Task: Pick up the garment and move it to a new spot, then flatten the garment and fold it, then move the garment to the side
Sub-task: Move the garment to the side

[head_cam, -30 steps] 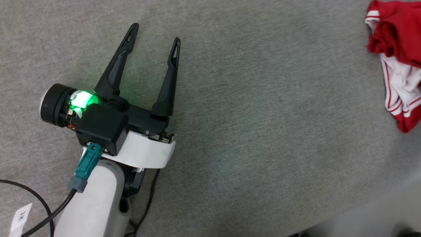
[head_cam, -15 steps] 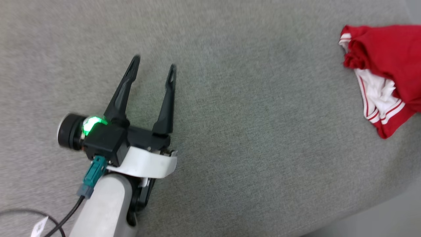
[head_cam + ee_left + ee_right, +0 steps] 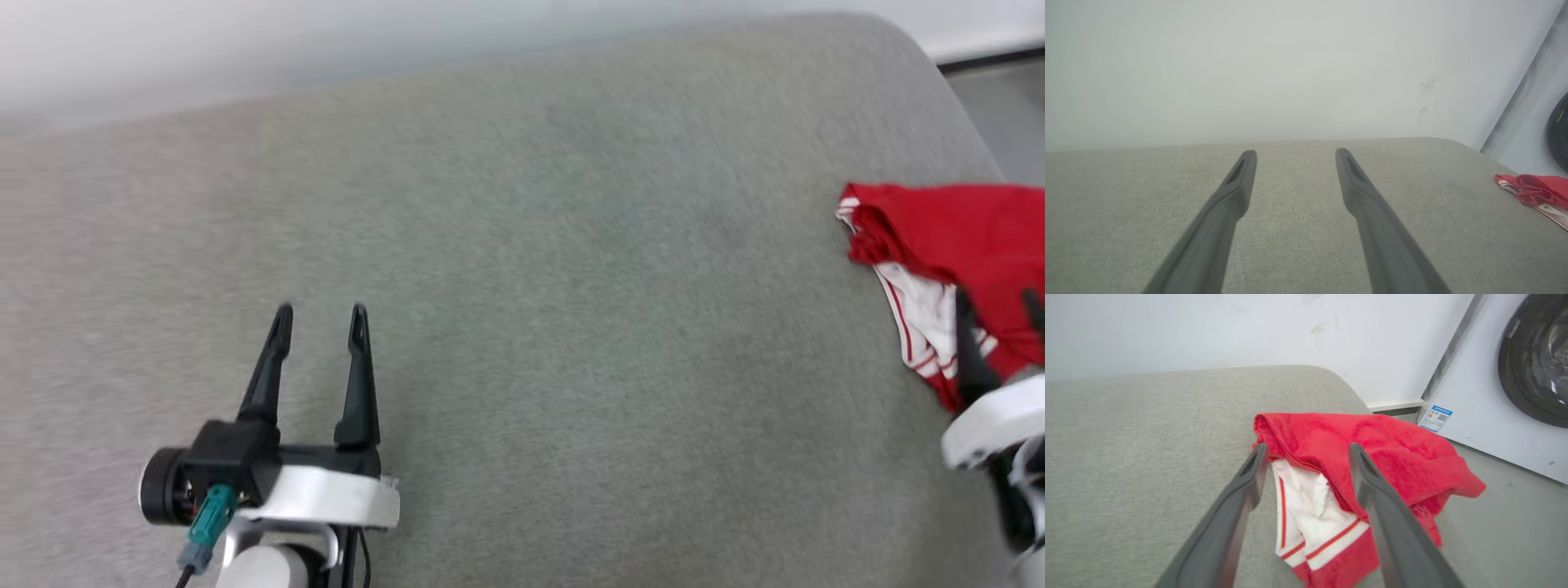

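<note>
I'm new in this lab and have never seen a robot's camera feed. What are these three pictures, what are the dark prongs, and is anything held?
This is a two-armed robot; each arm ends in a gripper with two long dark fingers, your prongs. The head view looks down from its head: the left gripper hangs open over a grey fabric-covered surface, holding nothing. At that view's right edge the right gripper is above a crumpled red shirt with white, red-striped trim. The other two pictures come from cameras on the wrists, looking along each gripper's fingers. In the right wrist view the open fingers frame the shirt's white part, not closed on it; a white washing machine with a dark round door stands behind. So nothing is held.
</note>
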